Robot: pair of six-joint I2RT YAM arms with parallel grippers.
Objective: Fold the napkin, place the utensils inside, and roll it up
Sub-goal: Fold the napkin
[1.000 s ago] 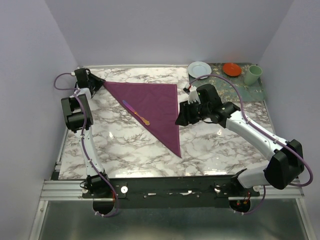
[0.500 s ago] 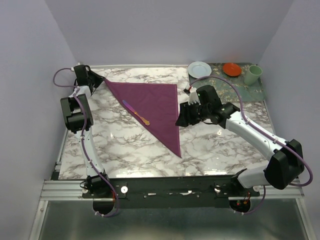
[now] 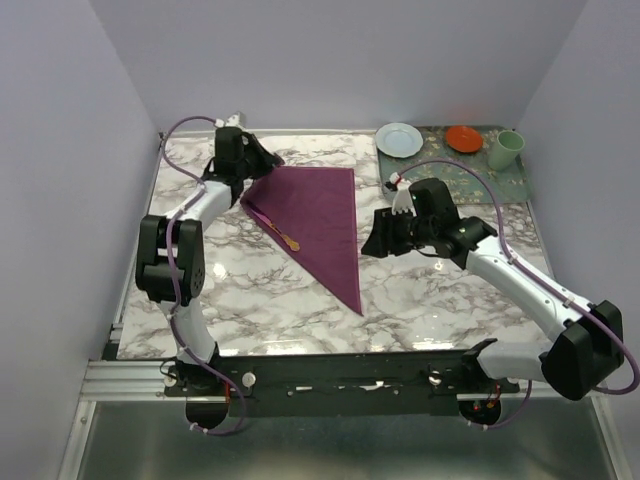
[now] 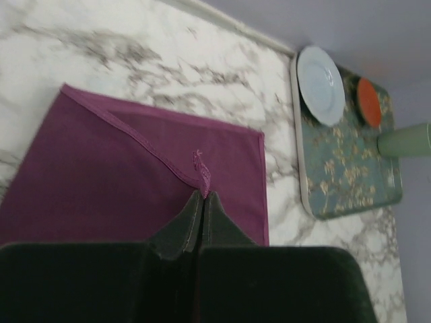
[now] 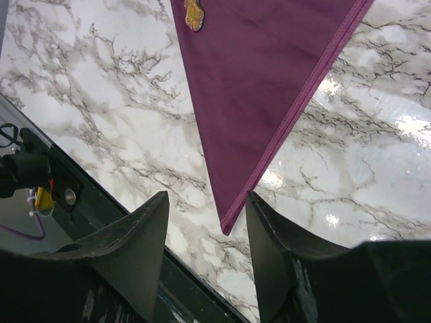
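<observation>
The napkin (image 3: pixel 320 215) lies at centre frame, with the knife (image 3: pixel 278 232) on its left edge. At upper right, a mat (image 3: pixel 470 178) carries a plate (image 3: pixel 399 139), dish (image 3: pixel 463 138) and cup (image 3: pixel 506 149).

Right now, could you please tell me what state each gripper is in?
Left gripper: jaws shut on a corner of the napkin.
Right gripper: jaws open, holding nothing.

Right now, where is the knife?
In the top view, the knife lies left of centre on the diagonal left edge of the napkin, orange handle toward the arm bases, just nearer than the left end effector, which pinches a napkin corner.
</observation>
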